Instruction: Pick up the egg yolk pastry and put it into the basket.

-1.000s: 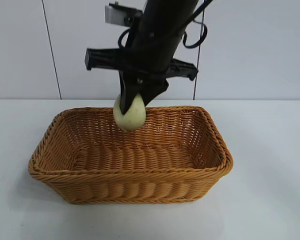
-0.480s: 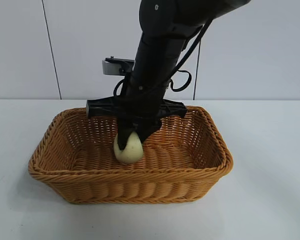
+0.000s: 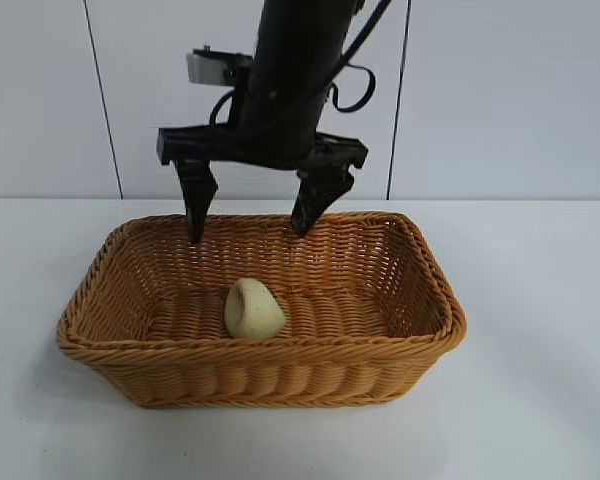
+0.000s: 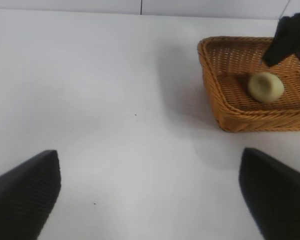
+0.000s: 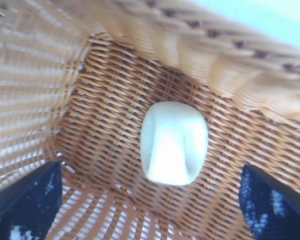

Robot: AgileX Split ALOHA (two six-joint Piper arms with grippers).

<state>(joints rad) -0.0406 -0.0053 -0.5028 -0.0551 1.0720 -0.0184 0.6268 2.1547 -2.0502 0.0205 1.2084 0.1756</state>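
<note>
Your right gripper (image 3: 252,218) is hanging wide open right above the pastry (image 3: 253,309), which is lying in the basket (image 3: 420,340)

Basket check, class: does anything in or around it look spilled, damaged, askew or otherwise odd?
Only a small thing: the egg yolk pastry lies tipped on the basket floor with a dent pressed into its top. Nothing is spilled and the weave looks whole. The right tool hangs open above it.
</note>
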